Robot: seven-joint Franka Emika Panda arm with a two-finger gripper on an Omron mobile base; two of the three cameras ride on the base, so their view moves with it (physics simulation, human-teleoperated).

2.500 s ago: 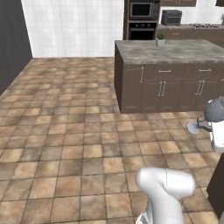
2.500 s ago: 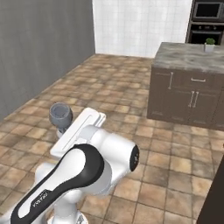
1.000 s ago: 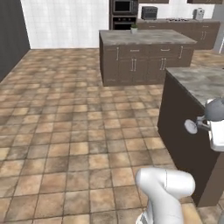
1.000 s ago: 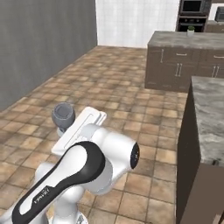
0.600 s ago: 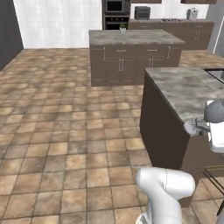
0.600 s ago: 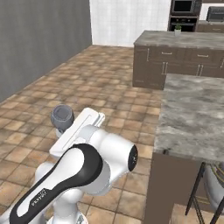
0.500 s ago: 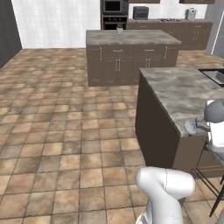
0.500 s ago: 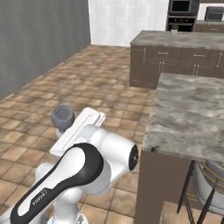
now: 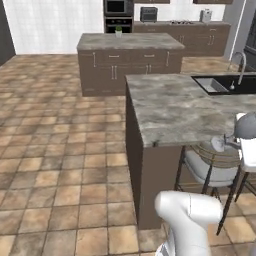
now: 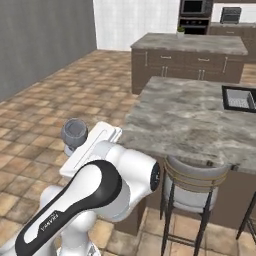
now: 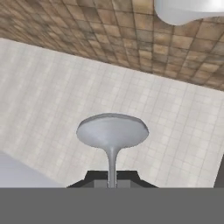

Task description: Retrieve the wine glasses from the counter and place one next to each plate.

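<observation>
1. In the right base view the gripper (image 10: 75,150) is mostly hidden behind the white hand, so its fingers are hard to make out. It is closed on the stem of a wine glass (image 10: 74,133), whose rounded grey-blue bowl stands above the hand, over the floor to the left of the island.
2. In the left base view the same wine glass (image 9: 245,126) is cut off by the right edge. Its bowl and round foot show beside the near right part of the island top.
3. In the hand view the wine glass (image 11: 112,133) has a thin pale grey stem that goes down between the two dark finger tips (image 11: 94,177). Its round foot spreads wide above them (smooth, pale grey).
4. The island (image 9: 175,107) has a grey-brown marbled stone top over dark brown sides. A black sink (image 9: 225,84) with a curved tap is set in its far right part.
5. A stool (image 10: 192,190) with a grey seat, a curved back rail and thin dark legs stands at the near side of the island, partly under the top.
6. A second stone-topped unit (image 9: 130,60) with dark drawers stands farther away, with a small green plant (image 9: 118,31) on it.
7. The floor (image 9: 55,150) is of brown square tiles. At the far wall there are white tiles and a built-in oven (image 9: 118,10); small things on the far counter are too small to name.
</observation>
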